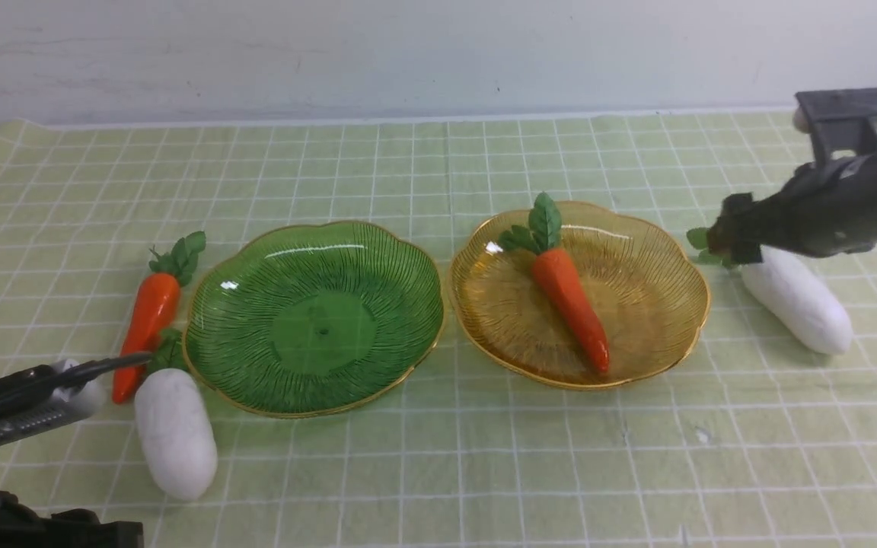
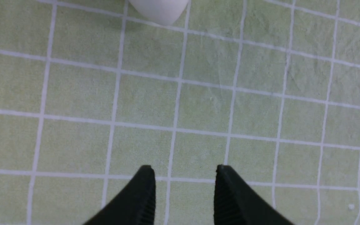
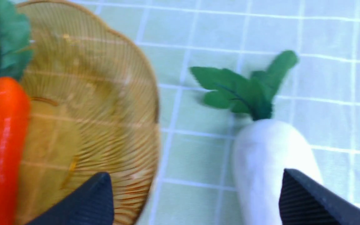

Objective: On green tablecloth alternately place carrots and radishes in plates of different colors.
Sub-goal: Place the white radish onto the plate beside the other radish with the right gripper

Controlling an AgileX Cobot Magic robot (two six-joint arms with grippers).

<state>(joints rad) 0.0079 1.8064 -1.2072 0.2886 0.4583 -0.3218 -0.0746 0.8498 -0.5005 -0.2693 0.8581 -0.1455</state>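
right wrist view, right pincer (image 3: 195, 190) gaping from amber plate (image 3: 154, 109) rim to radish (image 3: 267, 150) — left pincer (image 2: 184, 175) apart

Robot test bench: gridded green tablecloth (image 1: 438, 457), bare white wall (image 1: 408, 53).

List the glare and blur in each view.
Front view: sharp, white glare streaks on the green plate and amber plate. Left wrist view: green tablecloth crisp, even light. Right wrist view: blurred, bluish cast; carrot and radish soft.
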